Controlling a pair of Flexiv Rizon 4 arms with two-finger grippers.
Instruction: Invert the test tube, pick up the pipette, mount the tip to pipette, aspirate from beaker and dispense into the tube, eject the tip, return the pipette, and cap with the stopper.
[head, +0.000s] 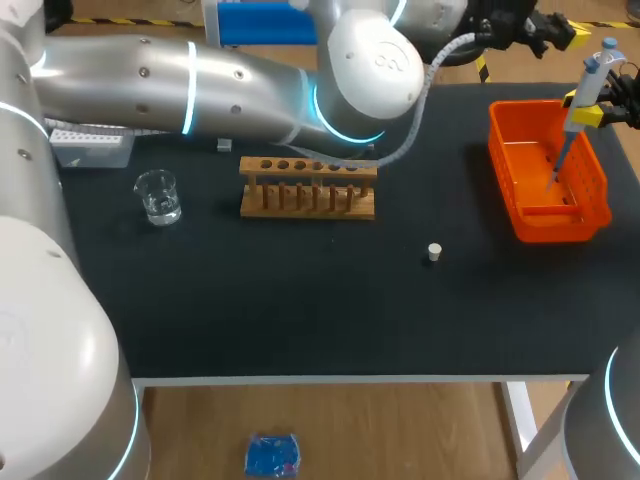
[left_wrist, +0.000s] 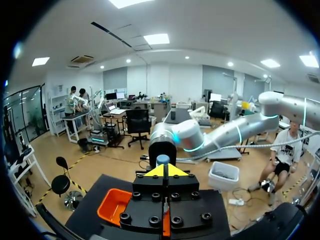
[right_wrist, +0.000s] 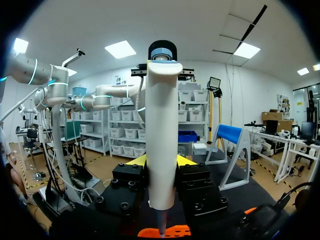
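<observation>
One pipette (head: 590, 85) stands nearly upright, pinched from both sides by the right gripper (head: 590, 115), whose fingers (right_wrist: 136, 161) press against the white body with the blue plunger knob above them. The thin lower end hangs below the jaws and points down into the orange basket (head: 600, 190).

The left gripper (head: 553, 30) hangs beside and above the right one. In the left wrist view its yellow tips appear pressed together, with only a thin seam between the black finger blocks and nothing held. The pipette's knob shows just ahead of those tips and the basket lies under them.

Well away from both jaws, on the black table (head: 300, 300), a small white stopper (head: 434, 252) stands alone. Farther off is the wooden test tube rack (head: 308, 188), then a clear glass beaker (head: 158, 196), with the tip box (head: 90, 145) behind the beaker, partly under the left arm.
</observation>
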